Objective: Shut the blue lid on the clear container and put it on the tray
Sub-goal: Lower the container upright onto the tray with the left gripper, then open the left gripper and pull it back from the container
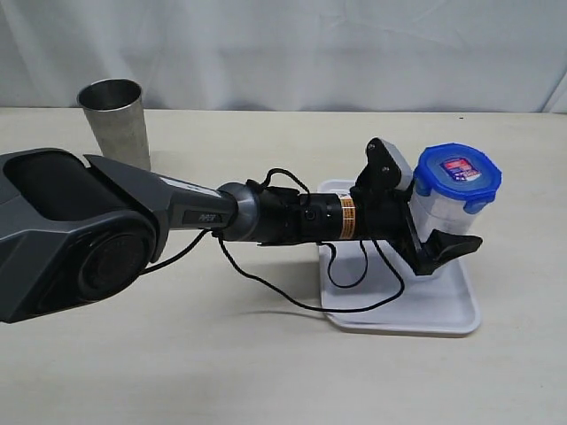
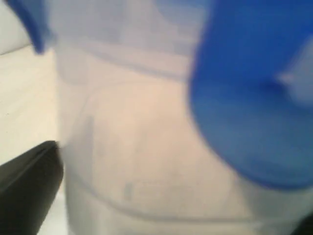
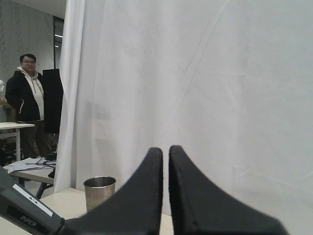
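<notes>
While the left end effector [image 1: 440, 205] is held with its 2 jaws spread apart on either side of the clear container [image 1: 436, 221], the chief risk is judged to be a knock on withdrawal. The container is tall and narrow, so it could be tipped or dragged if a jaw is pulled back at an angle or is caught under a flap of the blue lid [image 1: 459, 175]. Whether a pad touches the wall cannot be told, as the left wrist view is blurred at close range. A second hazard is seen in the black cable [image 1: 275, 292], which sags over the tray [image 1: 416, 319] and the worktop [image 1: 221, 372] and could be snagged on the rim. Whether all 4 flaps are snapped home cannot be told either, so a loose lid is possible. The container is stood on the right part of the tray, upright, with its long axis vertical; its mouth is turned upward and is covered by the lid, whose label faces up. The right end effector [image 3: 165, 152] is kept together, with nothing held, well away from the tray.
</notes>
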You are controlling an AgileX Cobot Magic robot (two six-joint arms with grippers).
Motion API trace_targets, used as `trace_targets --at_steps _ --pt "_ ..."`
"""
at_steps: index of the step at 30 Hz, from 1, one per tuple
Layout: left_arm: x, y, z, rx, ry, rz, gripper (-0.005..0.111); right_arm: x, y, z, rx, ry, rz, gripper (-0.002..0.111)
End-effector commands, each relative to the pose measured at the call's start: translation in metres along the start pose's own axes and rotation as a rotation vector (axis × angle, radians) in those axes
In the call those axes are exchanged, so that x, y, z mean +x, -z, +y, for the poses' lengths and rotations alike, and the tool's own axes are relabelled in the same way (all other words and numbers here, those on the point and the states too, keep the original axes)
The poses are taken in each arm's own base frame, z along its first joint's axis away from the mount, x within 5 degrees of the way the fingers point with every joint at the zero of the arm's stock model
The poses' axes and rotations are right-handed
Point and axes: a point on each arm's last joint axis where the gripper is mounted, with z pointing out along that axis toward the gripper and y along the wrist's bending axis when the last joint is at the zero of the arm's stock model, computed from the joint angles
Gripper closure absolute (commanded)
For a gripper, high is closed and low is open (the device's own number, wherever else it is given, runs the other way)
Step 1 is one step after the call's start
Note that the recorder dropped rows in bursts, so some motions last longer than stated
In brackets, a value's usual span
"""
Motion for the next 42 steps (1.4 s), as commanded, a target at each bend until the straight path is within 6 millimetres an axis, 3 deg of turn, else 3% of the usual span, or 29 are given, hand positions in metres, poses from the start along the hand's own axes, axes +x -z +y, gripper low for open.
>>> trace_targets --at_steps 1,6,13,27,37,42 --pt "-0.005 0.004 0.006 -0.001 -0.005 -0.009 0.015 0.0 0.001 -0.001 0.009 0.002 -0.005 0.104" --pt "-0.005 0.016 0.017 0.03 -0.032 0.001 0.015 0.0 0.001 -0.001 0.009 0.002 -0.005 0.104" --pt "-0.003 0.021 0.015 0.114 -0.07 0.012 0.015 0.0 0.001 -0.001 0.009 0.002 -0.005 0.104" --pt "-0.003 0.055 0.047 0.141 0.035 -0.001 0.015 0.0 0.001 -0.001 0.009 0.002 -0.005 0.104" --pt "0.004 0.071 0.051 0.233 0.087 0.098 0.015 0.0 0.001 -0.001 0.009 0.002 -0.005 0.104" --pt "-0.006 0.08 0.057 0.181 0.097 0.283 0.018 0.0 0.001 -0.001 0.009 0.002 -0.005 0.104"
